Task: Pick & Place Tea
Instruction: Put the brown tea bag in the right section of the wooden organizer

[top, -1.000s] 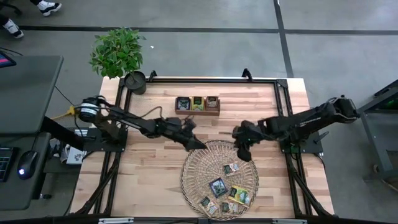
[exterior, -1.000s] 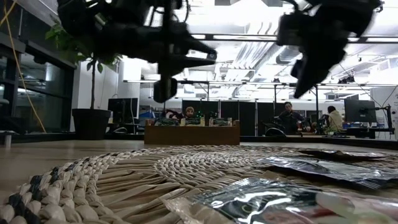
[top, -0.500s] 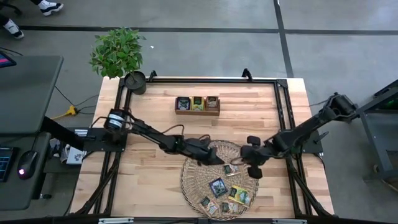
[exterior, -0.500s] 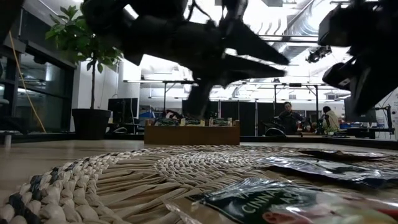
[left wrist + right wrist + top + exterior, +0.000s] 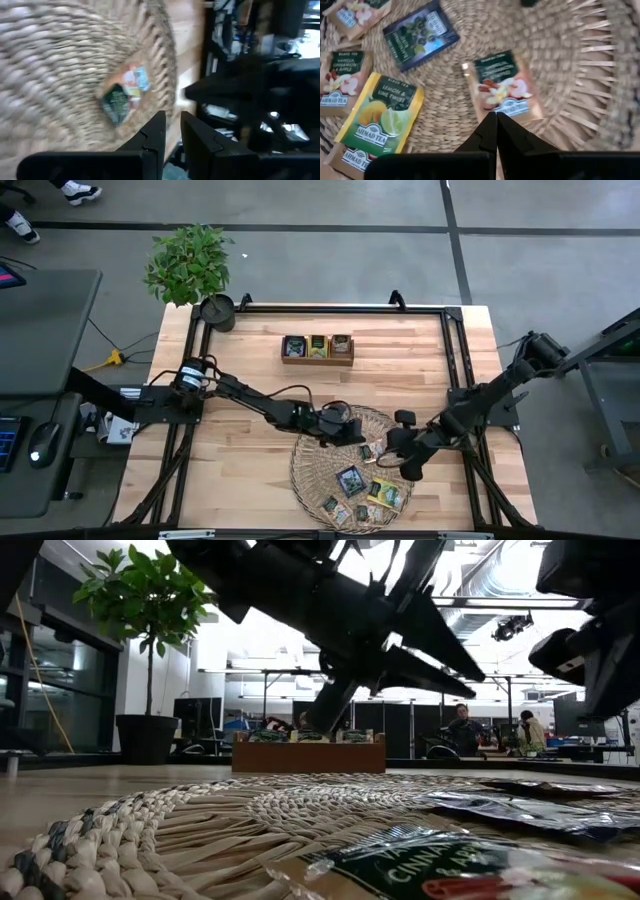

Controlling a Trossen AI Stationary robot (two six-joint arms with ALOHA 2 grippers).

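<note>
**A:** Over the woven tray (image 5: 310, 465), which hand is closest to the tea?

**B:** Right hand (image 5: 496, 118). Its fingers are pressed together, tips just above a sachet with a dark label and a pale, pinkish lower half (image 5: 502, 85). Nothing sits between them, so it holds nothing.

**A:** And the left hand (image 5: 172, 131)?

**B:** Over the far side of the same tray, fingers a narrow gap apart. I see nothing pinched there. One small sachet (image 5: 124, 95) lies on the weave just ahead of it.

**A:** What's around the right hand?

**B:** A dark blue sachet (image 5: 420, 34) near the first one, a yellow lemon-and-lime one (image 5: 382, 115) beside that, and more pale ones toward the tray's edge (image 5: 340, 85). All lie flat on the weave.

**A:** Further out?

**B:** A wooden box (image 5: 317, 348) with three compartments stands well apart from the tray, toward the far side of the surface (image 5: 240, 470). Each compartment seems to hold something already; I cannot tell how much. A potted plant (image 5: 190, 265) sits at the far left corner.

**A:** So how far along?

**B:** I'd say partway. Several sachets remain on the tray, none is gripped, and sorting them into the box looks like the work left.
</note>
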